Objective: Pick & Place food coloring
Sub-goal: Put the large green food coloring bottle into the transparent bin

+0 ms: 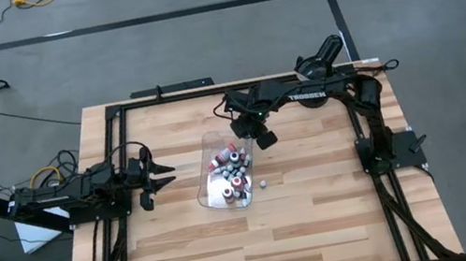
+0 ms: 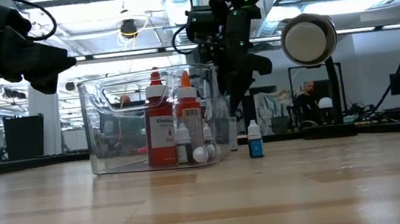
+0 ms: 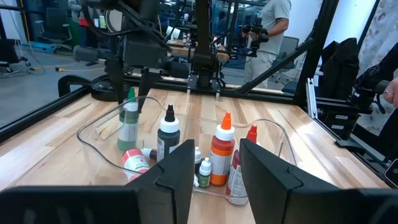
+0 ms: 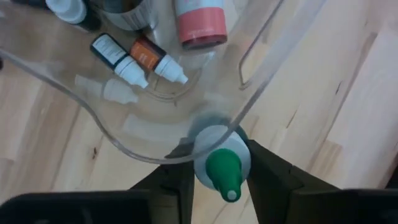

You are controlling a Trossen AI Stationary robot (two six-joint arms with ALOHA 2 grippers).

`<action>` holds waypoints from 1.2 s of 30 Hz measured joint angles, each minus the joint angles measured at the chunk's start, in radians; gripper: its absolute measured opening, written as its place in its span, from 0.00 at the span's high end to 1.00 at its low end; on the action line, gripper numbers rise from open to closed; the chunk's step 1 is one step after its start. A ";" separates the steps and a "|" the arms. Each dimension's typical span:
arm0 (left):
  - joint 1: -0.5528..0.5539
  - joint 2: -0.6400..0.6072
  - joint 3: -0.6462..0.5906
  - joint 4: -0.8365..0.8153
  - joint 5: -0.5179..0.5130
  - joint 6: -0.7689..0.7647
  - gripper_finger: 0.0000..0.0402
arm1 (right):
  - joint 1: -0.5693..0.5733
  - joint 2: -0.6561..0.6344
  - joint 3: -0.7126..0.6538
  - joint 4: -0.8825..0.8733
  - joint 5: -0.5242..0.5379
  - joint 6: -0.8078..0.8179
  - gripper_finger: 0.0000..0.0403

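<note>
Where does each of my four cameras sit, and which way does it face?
High: overhead, straight down on the table, clear tray and both arms.
Low: at tabletop level, facing the tray; an arm drops behind it.
Left wrist: behind the left pincer, facing the tray's bottles.
Right wrist: above the right pincer, closing on a green-tipped bottle at the tray wall.
Shared: left wrist and low both show the orange-capped bottle.
</note>
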 joint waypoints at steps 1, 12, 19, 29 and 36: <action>0.000 0.000 0.000 0.000 0.000 0.000 0.71 | 0.000 0.000 0.000 0.000 0.005 0.018 0.74; 0.000 0.000 0.000 0.000 0.000 0.000 0.71 | 0.001 -0.015 -0.002 -0.195 0.031 0.226 0.73; 0.000 0.000 0.000 0.000 0.000 0.000 0.71 | 0.040 -0.070 -0.005 -0.315 -0.130 0.353 0.73; 0.000 0.000 0.000 0.000 0.000 0.000 0.71 | 0.111 -0.193 -0.005 -0.338 -0.461 0.420 0.73; 0.000 0.000 0.000 0.000 0.000 0.000 0.71 | 0.134 -0.252 -0.003 -0.197 -0.549 0.502 0.73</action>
